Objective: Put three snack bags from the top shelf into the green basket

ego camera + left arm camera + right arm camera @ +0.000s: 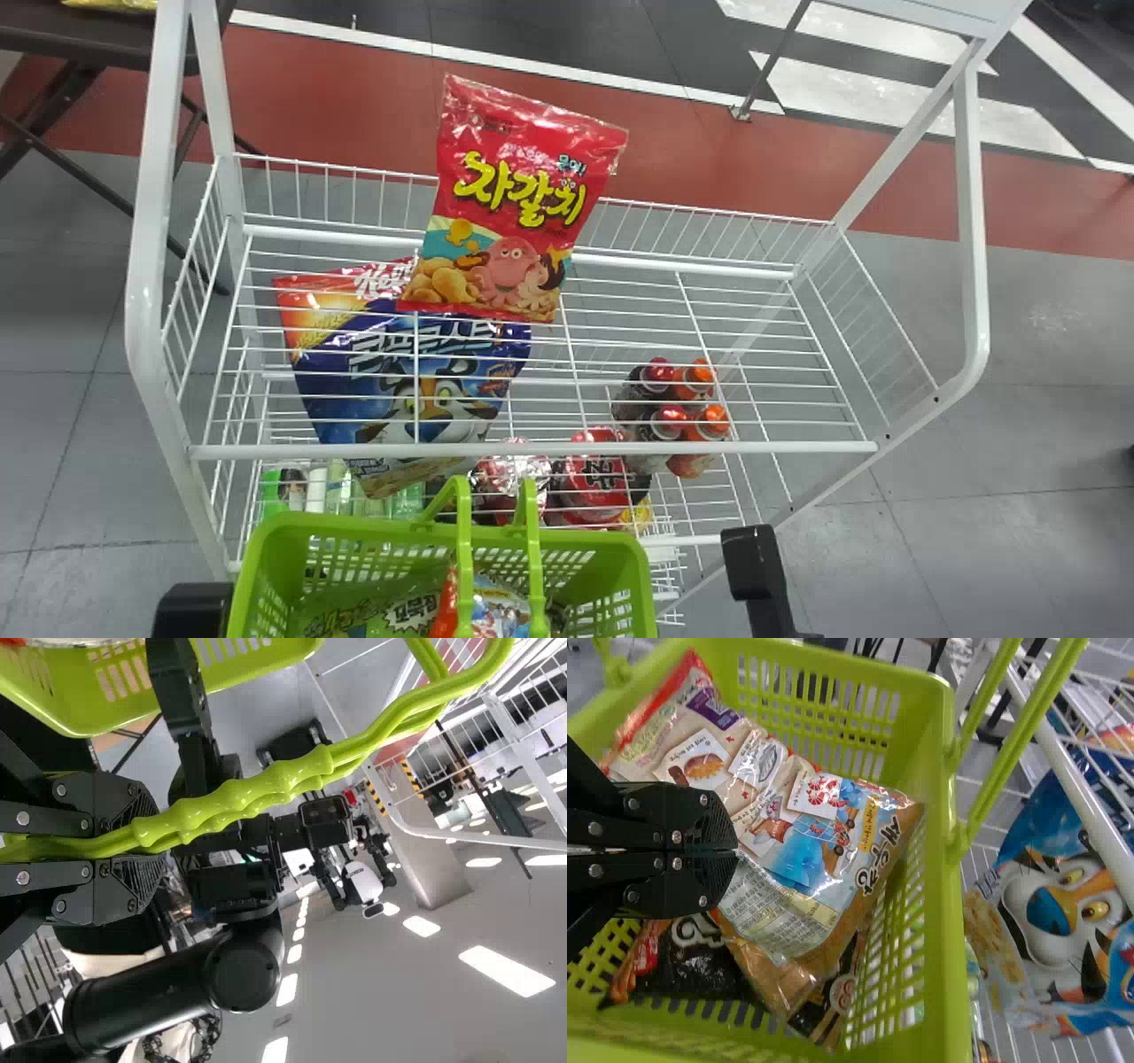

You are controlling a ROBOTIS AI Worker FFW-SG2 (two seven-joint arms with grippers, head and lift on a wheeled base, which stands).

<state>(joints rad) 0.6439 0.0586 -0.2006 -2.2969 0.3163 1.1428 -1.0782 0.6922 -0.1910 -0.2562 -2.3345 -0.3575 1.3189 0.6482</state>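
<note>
In the head view a red snack bag (514,204) leans on the back rail of the white wire rack's top shelf (709,301). The green basket (580,536) is at the bottom middle, several bags inside. Black parts of my left gripper (190,611) and right gripper (762,567) flank it. In the left wrist view my left gripper (142,848) is shut on the basket's green handles (266,784). In the right wrist view my right gripper (735,851) is shut above the basket (926,930), over a shrimp-picture bag (806,850); a dark bag (700,970) lies lower.
Below the top wires sit a blue cereal bag (407,372), bottles with red and orange caps (678,399) and red packages (594,478). The rack's front rail (532,450) runs just beyond the basket. White posts rise at both sides. A dark table (80,40) stands back left.
</note>
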